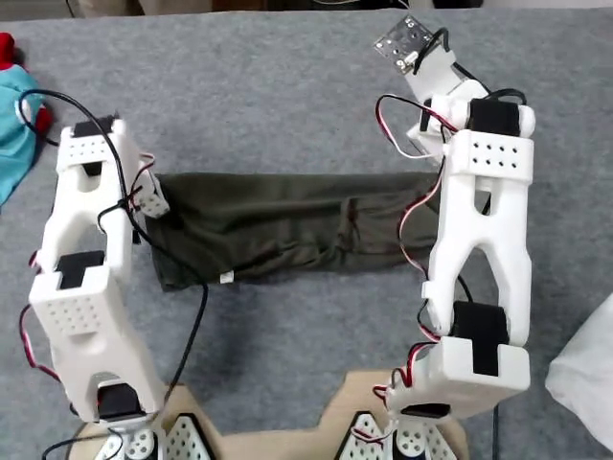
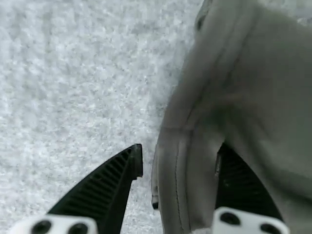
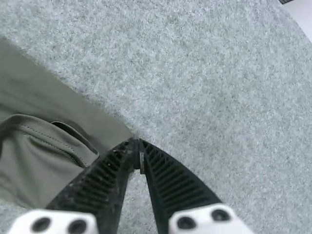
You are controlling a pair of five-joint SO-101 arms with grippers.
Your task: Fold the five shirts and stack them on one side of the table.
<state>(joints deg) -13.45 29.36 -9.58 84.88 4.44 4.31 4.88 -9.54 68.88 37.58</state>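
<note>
An olive shirt (image 1: pixel 287 230), folded into a long strip, lies flat across the middle of the grey table (image 1: pixel 268 86). My left gripper (image 2: pixel 180 156) is at the strip's left end (image 1: pixel 151 203), open, with the shirt's hemmed edge (image 2: pixel 185 161) between its fingers; one finger (image 2: pixel 109 183) rests on the bare felt and the other is over the cloth. My right gripper (image 3: pixel 137 145) is at the strip's right end, shut, its tips empty above the table. In the high view the right arm (image 1: pixel 484 220) covers that end.
A teal and red cloth (image 1: pixel 14 115) lies at the table's far left edge. A white cloth (image 1: pixel 584 374) pokes in at the right edge. The arms' wooden base (image 1: pixel 278 441) is at the front. Bare felt stretches behind the shirt.
</note>
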